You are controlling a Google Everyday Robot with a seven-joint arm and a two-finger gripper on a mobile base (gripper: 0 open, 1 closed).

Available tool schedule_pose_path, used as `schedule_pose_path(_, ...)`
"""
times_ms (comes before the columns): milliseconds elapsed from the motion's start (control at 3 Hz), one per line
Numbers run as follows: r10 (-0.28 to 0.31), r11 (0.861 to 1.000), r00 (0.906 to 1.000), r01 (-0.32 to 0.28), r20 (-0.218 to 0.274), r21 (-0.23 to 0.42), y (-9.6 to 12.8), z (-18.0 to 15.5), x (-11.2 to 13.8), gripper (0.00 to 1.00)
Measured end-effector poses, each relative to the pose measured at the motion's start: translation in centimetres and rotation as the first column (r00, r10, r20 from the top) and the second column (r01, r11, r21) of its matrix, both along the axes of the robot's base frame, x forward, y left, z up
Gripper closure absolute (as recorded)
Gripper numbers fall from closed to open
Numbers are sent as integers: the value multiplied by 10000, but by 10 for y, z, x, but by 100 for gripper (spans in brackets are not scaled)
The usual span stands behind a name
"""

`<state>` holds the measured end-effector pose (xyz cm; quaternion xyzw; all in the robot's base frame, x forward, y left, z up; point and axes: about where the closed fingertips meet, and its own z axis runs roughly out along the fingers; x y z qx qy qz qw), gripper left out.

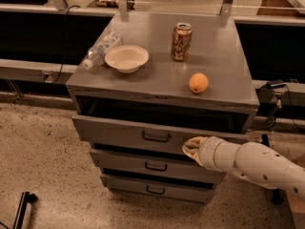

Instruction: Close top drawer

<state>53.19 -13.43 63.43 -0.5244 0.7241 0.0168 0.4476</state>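
Three grey metal drawers fill the cabinet [249,119]; the top drawer [114,130] stands partly pulled out under the worktop [224,56]. Rigid and probably heavy on its slides, it wants a flat push on its smooth front, near the black bar handle [156,137]. The gripper [193,147] sits there, its opening impossible to tell.

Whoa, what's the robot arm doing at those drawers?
The robot is trying to shut the top drawer, which sticks out partway from the grey cabinet. Its tool is up against the drawer's front, just right of the black handle, already pushing it in. On top of the cabinet sit a bowl, a water bottle lying on its side, a soda can and an orange.
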Motion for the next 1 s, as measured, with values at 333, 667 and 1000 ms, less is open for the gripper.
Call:
schedule_pose_path(333,-54,9996,9999,51,118,263,-4,-2,9,100)
schedule_pose_path(667,2,9972,10000,-6,63,742,-4,-5,11,100)
schedule_pose_path(1000,68,9944,9998,-88,193,1051,-10,-10,18,100)
